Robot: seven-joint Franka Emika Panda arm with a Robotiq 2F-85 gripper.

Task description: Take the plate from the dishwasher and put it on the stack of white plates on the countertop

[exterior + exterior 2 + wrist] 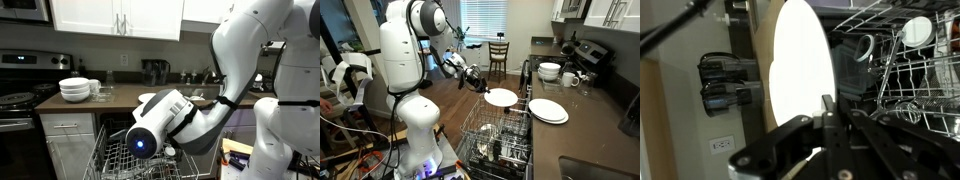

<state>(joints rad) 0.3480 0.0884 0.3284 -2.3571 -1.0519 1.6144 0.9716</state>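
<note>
A smooth, glossy white plate (501, 97), ceramic in look. The dishwasher (495, 135) has racks of thin grey metal wire. The countertop (585, 135) is smooth and dark brown, with a soft sheen. The stack of white plates (548, 110) is equally glossy. The robot arm (405, 50) wears a shiny white hard shell; its gripper (828, 112) is matt black.
</note>
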